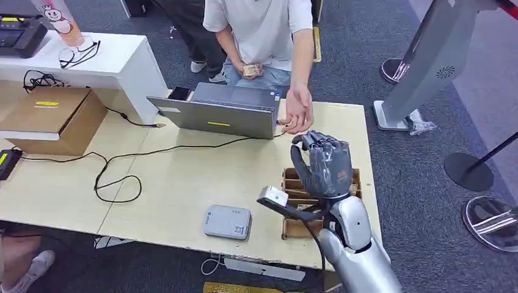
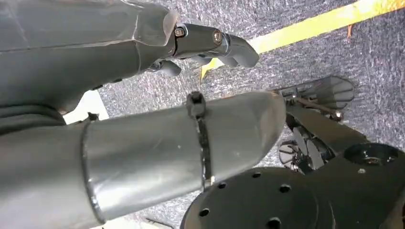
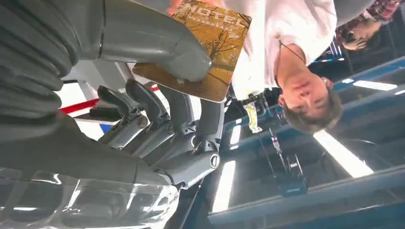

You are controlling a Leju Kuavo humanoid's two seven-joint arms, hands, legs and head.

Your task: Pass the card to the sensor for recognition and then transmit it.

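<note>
Holding the card (image 3: 200,52) up in my right hand (image 1: 324,165), I have it pinched between my thick thumb (image 3: 157,40) and my darker fingers (image 3: 184,109), which are drawn together behind it. The card is brown and gold, with a bare tree and the word MOTEL printed on it (the wrist view shows it turned). My hand is raised above the far right part of the wooden table (image 1: 183,177), over a small wooden slotted box (image 1: 293,183) that stands near the table's right edge. A person in a white shirt (image 1: 262,24) stands across the table, and their hand (image 1: 298,110) hangs just beyond my fingertips, close but not touching that I can tell. The grey sensor pad (image 1: 227,221) lies flat near the table's front edge, well apart from my raised hand. An open grey laptop (image 1: 220,110) sits at the far side, with a black cable (image 1: 116,177) looping across the wood.

My left hand (image 2: 210,45) hangs over grey carpet, fingers held open and holding nothing.
</note>
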